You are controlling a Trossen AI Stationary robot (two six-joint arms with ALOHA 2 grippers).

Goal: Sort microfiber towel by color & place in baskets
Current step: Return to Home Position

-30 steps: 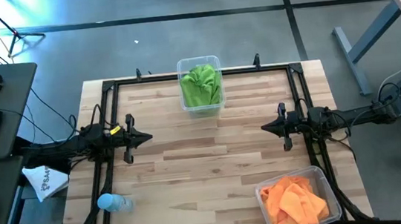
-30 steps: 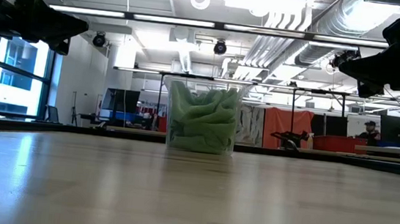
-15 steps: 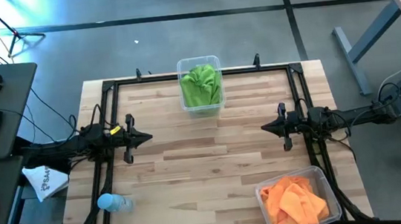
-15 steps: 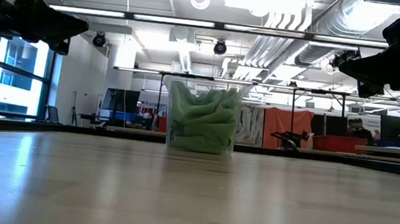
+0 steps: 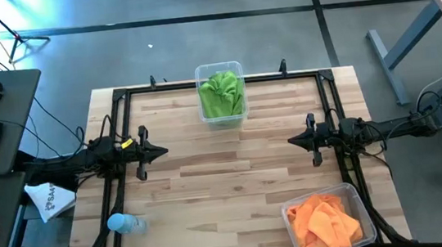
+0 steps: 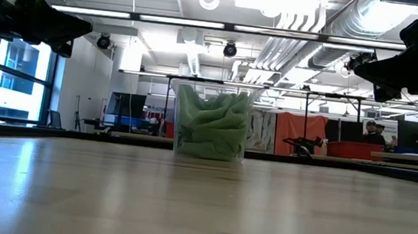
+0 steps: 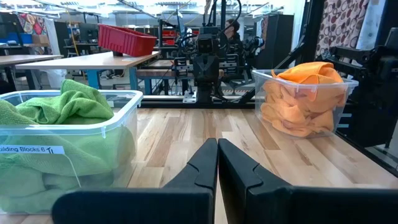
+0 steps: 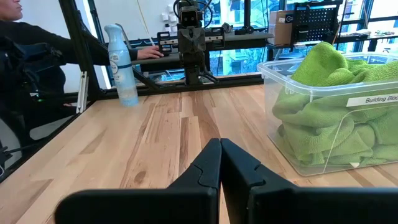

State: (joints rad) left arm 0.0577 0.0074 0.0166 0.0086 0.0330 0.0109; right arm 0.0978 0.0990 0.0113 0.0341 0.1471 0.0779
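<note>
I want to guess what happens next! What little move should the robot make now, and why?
Probably just stopping there. The green towels sit in the far basket, the orange towels in the near basket, and no towel lies loose on the table. The left gripper and right gripper hang shut and empty at opposite sides, so nothing seems left to sort.

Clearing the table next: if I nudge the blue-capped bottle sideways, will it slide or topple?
Likely topple: the bottle stands upright, tall and narrow. Once down, its round body would probably roll. Push low, near the base, to slide it.
</note>
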